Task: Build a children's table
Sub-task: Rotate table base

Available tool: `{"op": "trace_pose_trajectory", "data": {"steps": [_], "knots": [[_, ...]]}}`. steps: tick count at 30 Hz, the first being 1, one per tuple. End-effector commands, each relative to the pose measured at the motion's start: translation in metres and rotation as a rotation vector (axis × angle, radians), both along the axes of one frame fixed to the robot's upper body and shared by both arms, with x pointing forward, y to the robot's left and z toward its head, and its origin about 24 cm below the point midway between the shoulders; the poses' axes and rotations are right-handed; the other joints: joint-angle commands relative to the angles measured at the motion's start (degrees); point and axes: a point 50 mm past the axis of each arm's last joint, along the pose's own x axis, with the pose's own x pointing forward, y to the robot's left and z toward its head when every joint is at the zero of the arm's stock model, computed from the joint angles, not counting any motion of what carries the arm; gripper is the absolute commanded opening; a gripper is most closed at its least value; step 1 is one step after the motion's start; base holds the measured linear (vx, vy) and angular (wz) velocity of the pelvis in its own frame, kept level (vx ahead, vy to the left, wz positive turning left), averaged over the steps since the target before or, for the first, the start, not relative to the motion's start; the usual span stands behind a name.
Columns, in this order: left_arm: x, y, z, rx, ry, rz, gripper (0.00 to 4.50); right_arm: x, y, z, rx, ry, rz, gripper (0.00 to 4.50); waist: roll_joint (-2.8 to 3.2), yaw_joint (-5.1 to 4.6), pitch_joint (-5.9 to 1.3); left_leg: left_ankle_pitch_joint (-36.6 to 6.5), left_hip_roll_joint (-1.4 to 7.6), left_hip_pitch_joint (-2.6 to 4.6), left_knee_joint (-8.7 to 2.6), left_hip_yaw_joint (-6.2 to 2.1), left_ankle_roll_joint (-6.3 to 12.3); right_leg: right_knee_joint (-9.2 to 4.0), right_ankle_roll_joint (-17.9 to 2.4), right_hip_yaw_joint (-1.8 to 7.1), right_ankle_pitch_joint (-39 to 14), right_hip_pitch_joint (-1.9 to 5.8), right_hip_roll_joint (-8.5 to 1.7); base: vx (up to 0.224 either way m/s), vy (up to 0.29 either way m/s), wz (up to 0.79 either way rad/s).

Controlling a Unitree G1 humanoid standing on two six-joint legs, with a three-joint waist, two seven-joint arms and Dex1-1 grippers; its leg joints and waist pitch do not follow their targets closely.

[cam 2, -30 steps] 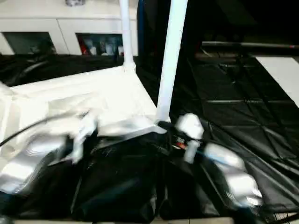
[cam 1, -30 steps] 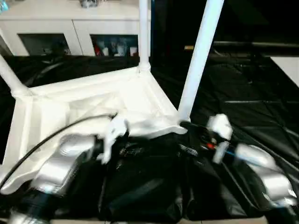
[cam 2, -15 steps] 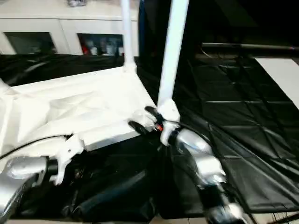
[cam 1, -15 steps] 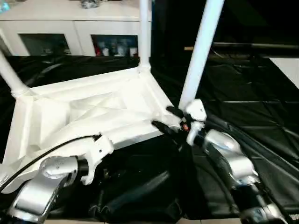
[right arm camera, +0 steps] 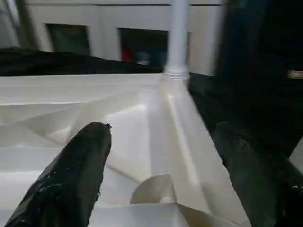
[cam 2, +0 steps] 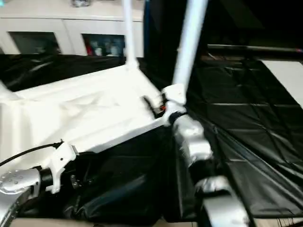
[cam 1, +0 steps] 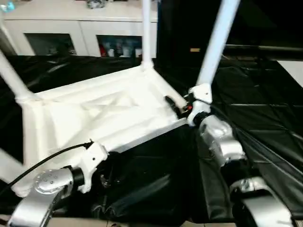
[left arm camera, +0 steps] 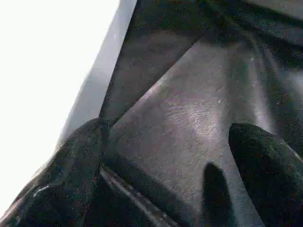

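The children's table [cam 1: 94,113] lies upside down on the black sheet, ribbed underside up. Its white legs stand in the corner sockets: a far leg [cam 1: 147,33], a near right leg [cam 1: 215,42] and a left leg [cam 1: 12,78]. My right gripper [cam 1: 173,106] is open at the near right corner, beside that leg's base. In the right wrist view its fingers [right arm camera: 71,179] straddle the table's rim [right arm camera: 189,156]. My left gripper [left arm camera: 165,175] is open over the black sheet just off the table's near edge [left arm camera: 47,85], holding nothing.
A white cabinet [cam 1: 80,33] with glass doors stands behind the work. The black sheet [cam 1: 265,99] covers the large table, crumpled in front. A black cable [cam 1: 47,158] runs along my left forearm. A white patch [cam 1: 294,66] lies at the far right.
My right gripper has moved forward to the table's near right corner beside the leg. My left gripper has drawn back off the near edge and opened wide.
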Motion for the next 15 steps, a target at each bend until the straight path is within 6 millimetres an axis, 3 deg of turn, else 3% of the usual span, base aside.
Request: {"op": "trace_pose_trajectory", "data": {"steps": [1,2,3,8,15], "knots": [[0.001,0.005,-0.001,0.016,-0.009,0.028,4.40,0.004,-0.029,-0.001,-0.009,0.003,-0.125,3.81,0.76,-0.41,-3.12,-14.9,1.95,1.53,-4.33,-0.22,-1.03,-3.80,-12.3,2.63,-8.2,1.71,-2.16,0.000,0.000,0.00],[0.001,0.004,-0.001,0.016,-0.010,0.028,4.40,0.004,-0.032,0.000,-0.010,0.000,-0.136,3.81,0.67,-0.35,-3.20,-14.1,1.90,1.29,-4.30,-0.27,-0.87,-3.65,-12.1,2.60,-7.7,2.01,-2.22,0.000,0.000,0.00],[0.001,0.004,-0.002,0.015,-0.011,0.030,4.40,0.006,-0.036,0.001,-0.009,0.000,-0.151,3.81,0.87,-0.35,-3.19,-13.9,1.89,1.23,-4.30,-0.31,-0.83,-3.61,-12.1,2.57,-7.5,2.03,-2.21,0.000,0.000,0.00],[0.002,0.004,-0.004,0.018,-0.014,0.037,4.40,0.010,-0.050,0.002,-0.034,-0.014,-0.203,3.81,0.71,-0.43,-3.24,-14.7,1.81,1.23,-4.15,-0.28,-0.78,-3.74,-12.2,2.47,-8.8,2.02,-2.19,0.000,0.000,0.00],[0.001,0.005,-0.006,0.023,-0.014,0.040,4.40,0.012,-0.071,0.004,-0.074,-0.016,-0.244,3.81,0.47,-0.47,-3.37,-12.7,1.74,0.84,-3.85,-0.29,0.49,-3.48,-12.9,2.33,-7.1,2.35,-2.20,0.000,0.000,0.00]]}}
